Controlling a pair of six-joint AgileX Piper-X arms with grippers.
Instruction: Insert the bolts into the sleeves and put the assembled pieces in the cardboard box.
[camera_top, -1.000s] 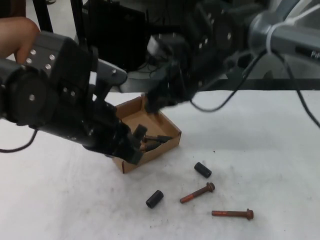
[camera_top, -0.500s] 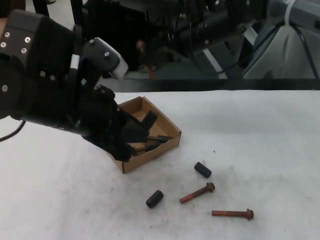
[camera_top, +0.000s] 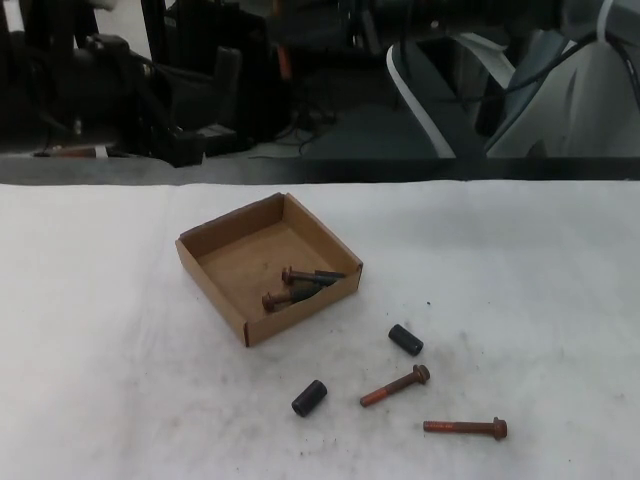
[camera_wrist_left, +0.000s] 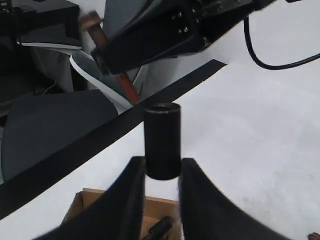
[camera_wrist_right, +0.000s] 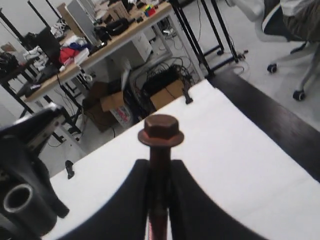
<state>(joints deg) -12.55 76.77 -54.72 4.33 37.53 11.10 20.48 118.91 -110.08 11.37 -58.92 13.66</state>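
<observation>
Pinching sleeve (camera_wrist_left: 162, 141): left gripper (camera_wrist_left: 162, 170); right gripper (camera_wrist_right: 159, 172) clamps bolt (camera_wrist_right: 161, 131). Risk: misaligned axes jam tip on sleeve rim. Loose bolts (camera_top: 395, 385) at cardboard box's (camera_top: 240, 262) five o'clock.

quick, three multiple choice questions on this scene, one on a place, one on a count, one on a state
1. Where do the two loose bolts lie relative to the cardboard box? A) inside it B) on a chair C) on the bench outside it
2. How many loose sleeves lie on the bench? A) one B) two C) four
3. The left gripper is: A) shut on a sleeve B) open, empty C) shut on a bolt
Key: 1 C, both rest on bare bench; 2 B, two black ones lie apart; 3 A, a black sleeve stands clamped in it.
</observation>
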